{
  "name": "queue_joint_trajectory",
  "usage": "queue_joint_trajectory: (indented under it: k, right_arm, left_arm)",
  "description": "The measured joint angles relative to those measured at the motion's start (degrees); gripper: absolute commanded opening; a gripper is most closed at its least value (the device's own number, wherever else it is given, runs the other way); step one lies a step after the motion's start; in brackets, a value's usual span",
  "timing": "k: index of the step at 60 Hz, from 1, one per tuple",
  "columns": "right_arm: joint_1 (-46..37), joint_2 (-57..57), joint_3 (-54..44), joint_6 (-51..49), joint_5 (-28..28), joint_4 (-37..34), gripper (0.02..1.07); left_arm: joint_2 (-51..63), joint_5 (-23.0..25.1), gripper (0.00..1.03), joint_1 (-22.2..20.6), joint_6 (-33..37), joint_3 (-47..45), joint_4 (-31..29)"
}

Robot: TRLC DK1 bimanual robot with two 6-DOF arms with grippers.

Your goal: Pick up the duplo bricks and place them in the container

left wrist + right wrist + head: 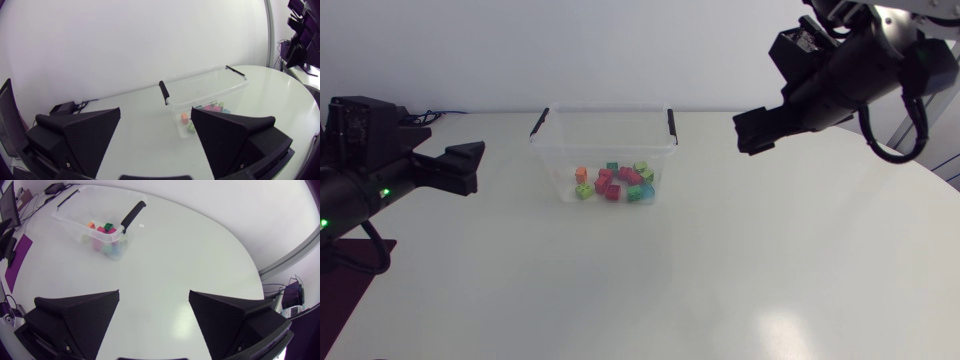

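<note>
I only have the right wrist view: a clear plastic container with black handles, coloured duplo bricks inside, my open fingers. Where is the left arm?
Observer: The matte black left gripper sits across the clear plastic container from yours, pointing at it.
Operator: Is it holding a brick?
Observer: No; the left wrist view shows its fingers wide apart, nothing between them.
Operator: Any bricks on that side?
Observer: The head view shows the coloured duplo bricks only inside the container.

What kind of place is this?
Probably a robot lab: a left gripper and a right gripper hang over a white table with one container of bricks.
</note>
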Motion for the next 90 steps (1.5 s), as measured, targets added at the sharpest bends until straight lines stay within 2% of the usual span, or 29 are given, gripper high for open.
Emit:
queue_joint_trajectory:
  k: [17, 33, 55, 70, 90]
  right_arm:
    - [-4.3, -13.0, -13.4, -0.4, 1.8, 7.2, 1.02]
    - [-6.7, -24.6, -26.0, -3.3, 4.3, 15.3, 1.02]
    - [-12.3, -40.0, -41.9, -9.5, 5.3, 26.7, 1.02]
    - [-15.2, -51.1, -50.7, -14.5, 3.5, 33.7, 1.02]
    - [-18.1, -62.9, -62.8, -10.3, -1.3, 41.8, 1.02]
  left_arm:
    - [-9.0, 0.0, 0.98, 1.4, 0.7, -7.5, -0.1]
    - [-16.3, -0.2, 0.98, 4.8, 0.7, -14.3, 2.1]
    - [-24.0, -0.2, 0.98, 6.7, 0.6, -19.4, 2.2]
    - [-29.5, -0.2, 0.98, 8.0, 0.6, -23.4, 4.3]
    - [-36.6, 1.7, 0.98, 8.8, -3.4, -27.6, 3.3]
